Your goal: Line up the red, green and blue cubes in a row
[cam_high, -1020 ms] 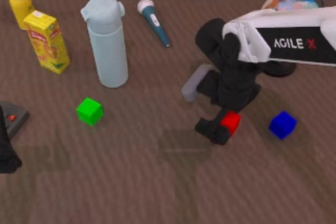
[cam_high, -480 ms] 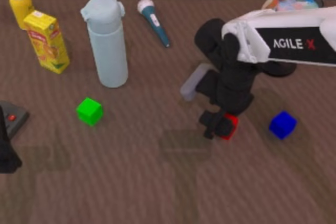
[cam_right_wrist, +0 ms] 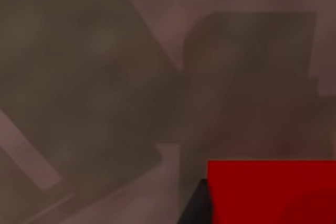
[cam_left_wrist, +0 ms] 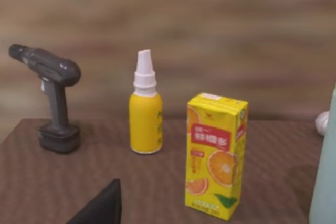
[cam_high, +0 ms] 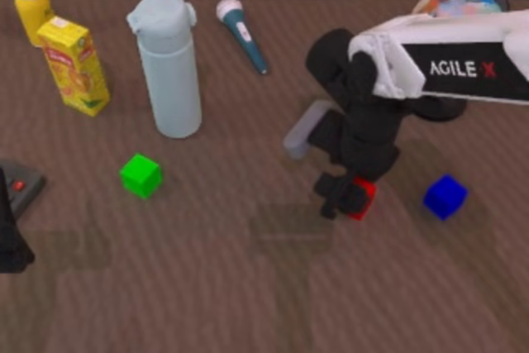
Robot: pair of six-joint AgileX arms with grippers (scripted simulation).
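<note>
Right gripper (cam_high: 351,197) low over table middle, fingers pinching red cube (cam_high: 362,198) (cube fills corner of right wrist view (cam_right_wrist: 270,192)). Blue cube (cam_high: 445,197) near, on right side. Green cube (cam_high: 140,175) well apart on left, near pale bottle (cam_high: 168,64). Left arm (cam_high: 10,241) parked at left edge, fingers: cannot tell.

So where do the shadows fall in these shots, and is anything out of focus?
Top view: soft arm shadows lie on the table below the red cube; the far edge is blurred. Left wrist view: the wall behind the carton is blurred. Right wrist view: broad blurry shadows, red cube close up at the frame edge.
</note>
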